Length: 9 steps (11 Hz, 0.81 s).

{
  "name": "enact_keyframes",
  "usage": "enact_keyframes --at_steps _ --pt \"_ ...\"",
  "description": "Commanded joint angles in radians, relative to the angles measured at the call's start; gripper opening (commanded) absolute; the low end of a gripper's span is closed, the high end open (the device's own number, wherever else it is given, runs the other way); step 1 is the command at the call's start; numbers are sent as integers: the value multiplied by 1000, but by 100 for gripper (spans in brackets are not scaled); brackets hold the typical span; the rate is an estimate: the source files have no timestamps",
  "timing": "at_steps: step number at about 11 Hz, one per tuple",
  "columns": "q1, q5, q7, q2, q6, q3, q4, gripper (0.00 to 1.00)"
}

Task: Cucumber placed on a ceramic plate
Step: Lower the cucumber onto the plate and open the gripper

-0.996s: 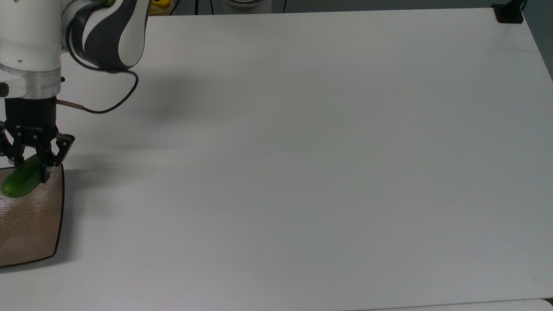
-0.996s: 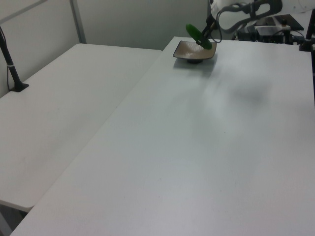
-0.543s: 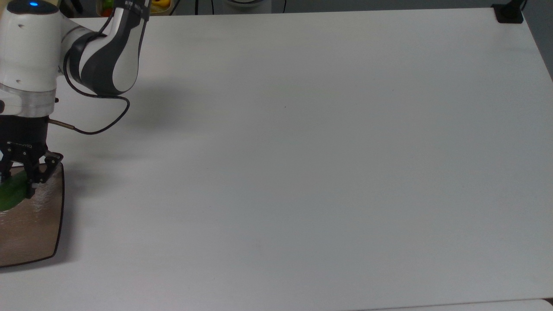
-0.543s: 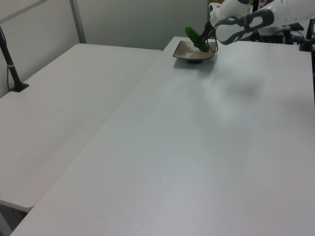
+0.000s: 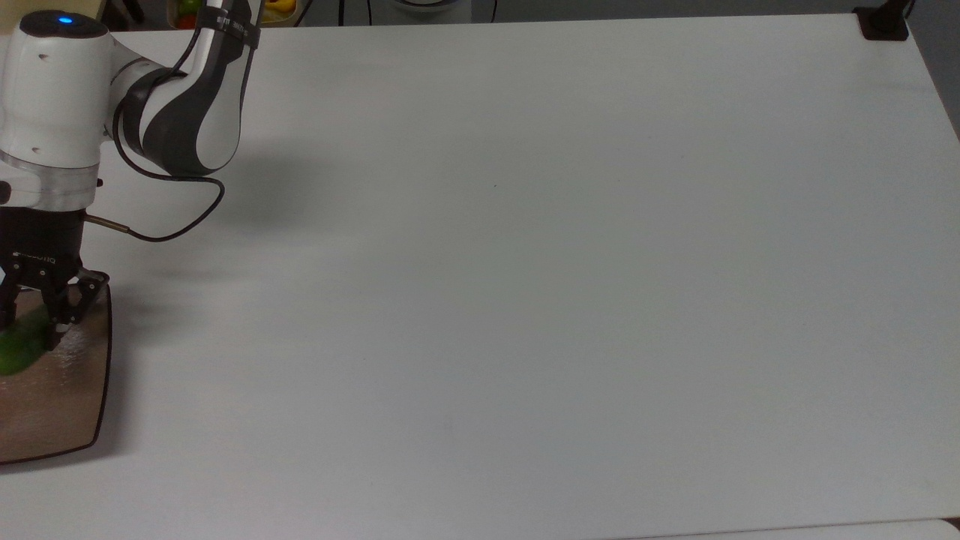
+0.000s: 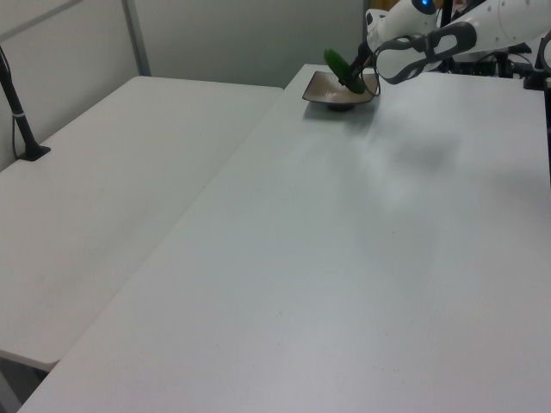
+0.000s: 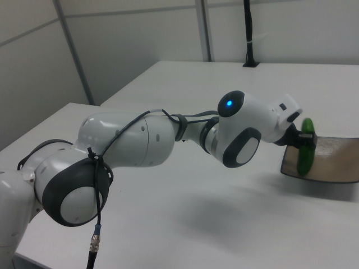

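A: Big white counter [image 5: 525, 262], nearly all bare. The white arm [image 7: 140, 140] reaches across it to the plate.

B: Where's the plate sitting?

A: The ceramic plate [image 5: 52, 405] is at the counter's edge on the top view's left, partly cut off by the frame. Glossy tan-brown, thin dark rim.

B: And the tool?

A: The tool [image 5: 30, 330] is clamped on the cucumber [image 6: 337, 62], right over the plate. In the left view the cucumber is tilted, its lower end down at the plate's surface; can't tell if it's actually touching. In the right view it hangs upright at the plate's near rim.
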Motion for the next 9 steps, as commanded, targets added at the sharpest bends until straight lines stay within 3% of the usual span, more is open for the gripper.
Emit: enact_keyframes --at_steps 1,2,6,9 --pt "-4 20 -22 14 15 6 19 85" --pt "-3 20 -22 14 21 6 19 100" --pt "-4 17 -14 -44 28 6 -21 100" --pt "0 26 -13 -194 -96 6 -94 100"
